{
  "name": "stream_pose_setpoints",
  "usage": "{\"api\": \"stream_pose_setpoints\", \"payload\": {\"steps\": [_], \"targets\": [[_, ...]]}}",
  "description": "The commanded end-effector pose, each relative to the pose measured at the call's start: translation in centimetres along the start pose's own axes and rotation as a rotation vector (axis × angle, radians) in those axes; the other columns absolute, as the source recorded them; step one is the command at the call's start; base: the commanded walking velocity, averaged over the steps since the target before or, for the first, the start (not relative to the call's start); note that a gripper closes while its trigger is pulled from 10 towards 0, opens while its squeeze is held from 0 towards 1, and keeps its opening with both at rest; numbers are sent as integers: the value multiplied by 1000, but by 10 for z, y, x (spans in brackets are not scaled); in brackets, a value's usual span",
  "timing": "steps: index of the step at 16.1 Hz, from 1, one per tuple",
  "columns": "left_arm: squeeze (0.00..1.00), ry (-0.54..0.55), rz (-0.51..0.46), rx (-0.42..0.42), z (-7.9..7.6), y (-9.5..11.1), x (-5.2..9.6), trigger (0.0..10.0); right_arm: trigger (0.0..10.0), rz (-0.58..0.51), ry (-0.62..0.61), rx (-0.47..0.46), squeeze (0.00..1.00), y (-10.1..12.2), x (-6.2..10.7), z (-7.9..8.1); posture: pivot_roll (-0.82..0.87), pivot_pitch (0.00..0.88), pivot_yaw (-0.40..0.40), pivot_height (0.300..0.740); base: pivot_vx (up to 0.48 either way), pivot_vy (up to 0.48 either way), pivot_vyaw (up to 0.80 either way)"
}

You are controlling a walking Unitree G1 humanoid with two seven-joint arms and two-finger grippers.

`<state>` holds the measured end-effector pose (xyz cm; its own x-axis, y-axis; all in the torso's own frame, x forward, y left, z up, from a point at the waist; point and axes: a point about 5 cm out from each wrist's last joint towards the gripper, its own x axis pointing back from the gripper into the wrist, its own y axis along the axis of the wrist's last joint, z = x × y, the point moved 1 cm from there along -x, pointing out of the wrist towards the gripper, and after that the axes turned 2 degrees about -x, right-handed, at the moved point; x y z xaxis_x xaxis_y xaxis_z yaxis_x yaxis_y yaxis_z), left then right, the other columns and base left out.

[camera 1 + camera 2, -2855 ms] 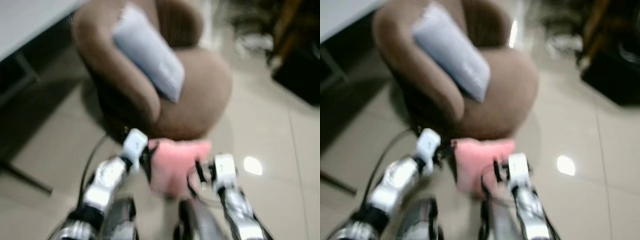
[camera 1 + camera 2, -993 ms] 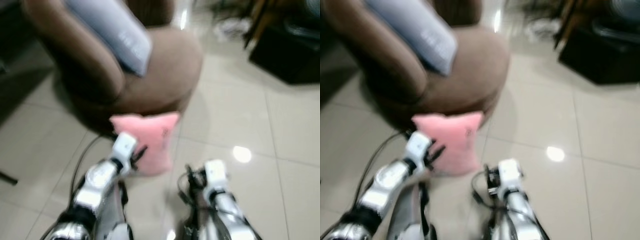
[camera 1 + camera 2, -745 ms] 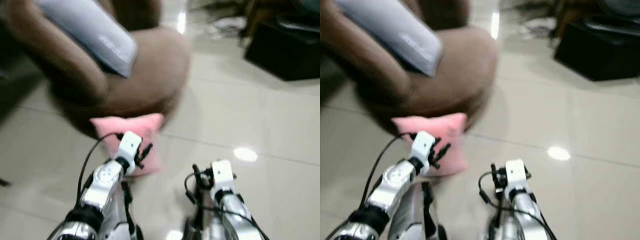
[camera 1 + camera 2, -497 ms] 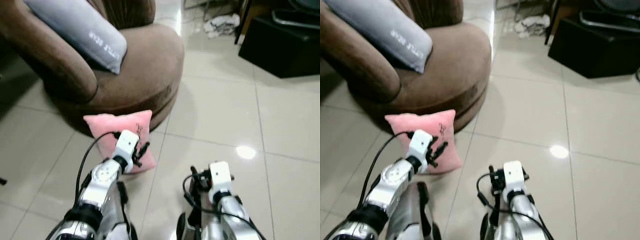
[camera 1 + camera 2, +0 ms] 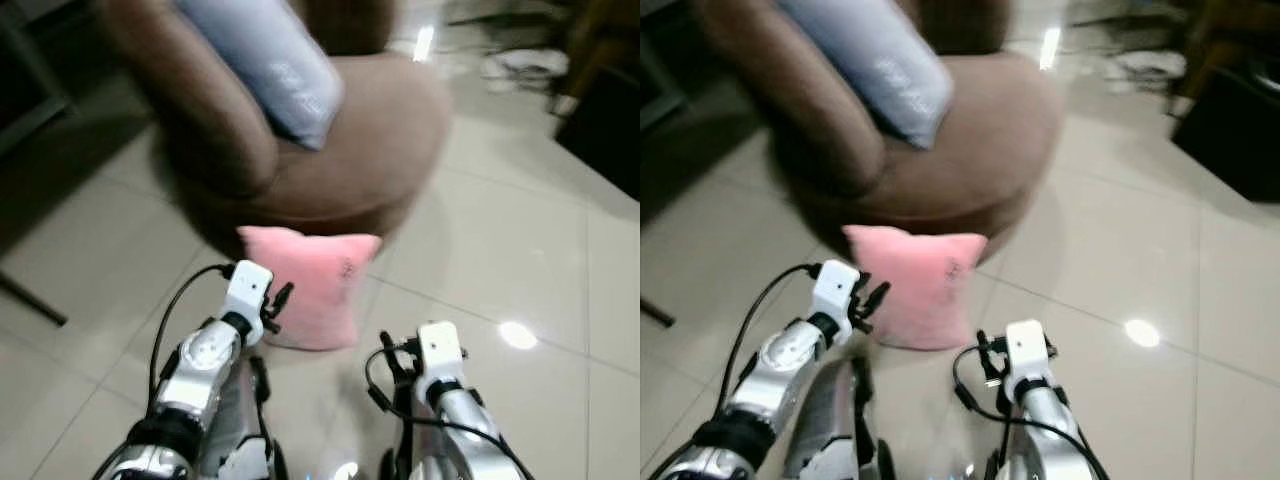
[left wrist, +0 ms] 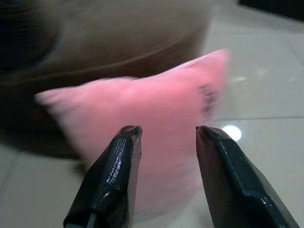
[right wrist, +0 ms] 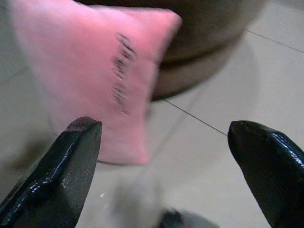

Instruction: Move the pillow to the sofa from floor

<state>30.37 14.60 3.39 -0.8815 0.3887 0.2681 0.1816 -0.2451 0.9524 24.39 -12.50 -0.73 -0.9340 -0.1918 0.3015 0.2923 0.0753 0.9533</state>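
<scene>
A pink pillow point(image 5: 308, 287) stands on edge on the tiled floor, leaning against the base of the round brown sofa point(image 5: 370, 150). My left gripper point(image 5: 279, 300) hovers just in front of the pillow's left side, open, with nothing between its fingers point(image 6: 121, 166). In the left wrist view the pillow point(image 6: 156, 109) lies just beyond the fingertips. My right gripper point(image 5: 392, 352) hangs lower and to the pillow's right, open wide. The right wrist view has the pillow point(image 7: 90, 71) beyond its left finger point(image 7: 66, 161).
A grey-blue cushion point(image 5: 268, 65) lies on the sofa's seat and arm. A dark cabinet point(image 5: 612, 125) stands at the far right, with crumpled cloth point(image 5: 520, 65) on the floor near it. A dark table leg point(image 5: 30, 295) crosses the left floor. Bare tiles point(image 5: 520, 270) spread to the right.
About three seconds ago the pink pillow was between both grippers; now it is on the floor ahead of them. The camera has swung, shifting the whole scene rightward.
</scene>
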Motion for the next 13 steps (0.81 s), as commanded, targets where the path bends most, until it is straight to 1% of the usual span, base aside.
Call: {"api": "stream_pose_setpoints", "payload": {"steps": [1, 4, 6, 7, 9, 10, 13], "targets": [[0, -12, -10, -12, -6, 3, -2, 10000, 10000, 36, -10, -2, 0, -9, 6, -5, -90, 143, 22, 521, 480, 0, 0], [0, -42, -9, -46, -11, 3, -2, 10000, 10000, 46, -6, 0, 0, -11, 4, -5, -93, 144, 25, 521, 461, 0, 0], [0, -60, -11, -54, -13, 3, -3, 10000, 10000, 53, -5, -1, 0, -12, 4, -4, -94, 145, 28, 521, 433, 0, 0], [0, -70, -14, -62, -14, 3, -3, 10000, 10000, 57, -2, 0, 0, -13, 3, -4, -93, 146, 31, 521, 0, 0, 0], [0, -96, -9, -69, -18, 3, -3, 10000, 10000, 47, 5, 0, 0, -11, 2, -3, -92, 146, 31, 521, 0, -341, 0], [0, -96, -23, -61, -19, 4, -3, 10000, 10000, 42, 7, -2, 0, -9, 1, -4, -92, 146, 31, 521, 334, -341, 0], [0, -87, -7, -83, -16, 3, -3, 10000, 10000, 39, 13, 1, 0, -8, -1, -2, -92, 139, 37, 521, 477, 0, 0]]}}
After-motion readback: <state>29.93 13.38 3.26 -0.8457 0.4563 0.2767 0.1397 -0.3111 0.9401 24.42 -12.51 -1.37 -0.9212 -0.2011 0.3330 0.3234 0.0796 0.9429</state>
